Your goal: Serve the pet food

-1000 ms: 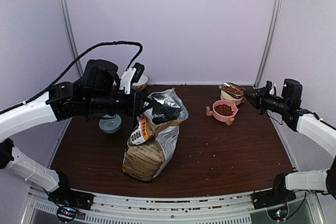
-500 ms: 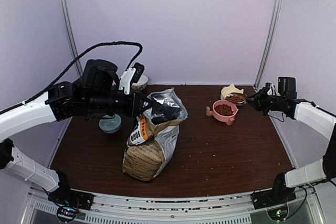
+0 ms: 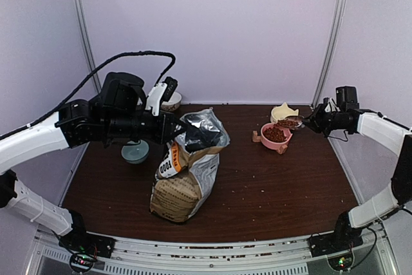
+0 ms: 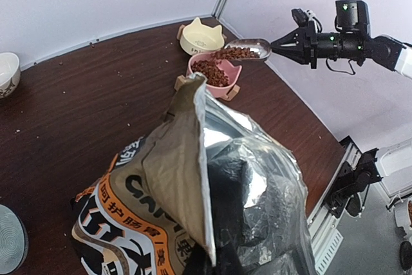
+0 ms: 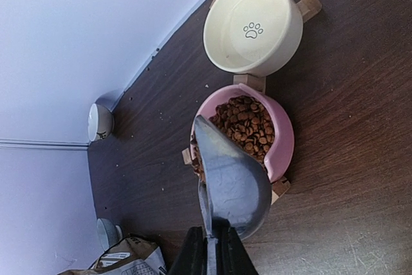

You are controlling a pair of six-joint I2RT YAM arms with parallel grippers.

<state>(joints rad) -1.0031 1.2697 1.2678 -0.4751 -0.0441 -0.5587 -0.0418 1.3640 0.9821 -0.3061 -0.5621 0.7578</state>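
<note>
The brown kraft pet food bag [image 3: 187, 172] stands open on the dark table, its foil-lined mouth [image 4: 257, 178] gaping. My left gripper [image 3: 201, 138] is shut on the bag's top edge; its dark fingers show at the bottom of the left wrist view [image 4: 207, 261]. My right gripper [image 3: 314, 122] is shut on the handle of a metal scoop [image 5: 235, 181] and shows at the bottom of the right wrist view [image 5: 209, 257]. The scoop [image 4: 248, 48] carries reddish-brown kibble and is tilted over the pink bowl [image 5: 284, 141]. That bowl [image 3: 275, 135] holds kibble [image 5: 248, 123].
A cream cat-shaped bowl [image 5: 254, 27] stands empty just behind the pink one [image 3: 283, 111]. A grey-blue bowl [image 3: 135, 152] sits left of the bag, a white bowl [image 3: 171, 101] at the back wall. Tiny specks dot the table. Frame posts stand at both back corners.
My right gripper has brought the scoop down from over the cream bowl to the pink bowl's rim and the wrist has swung round. The left arm and bag have not moved.
</note>
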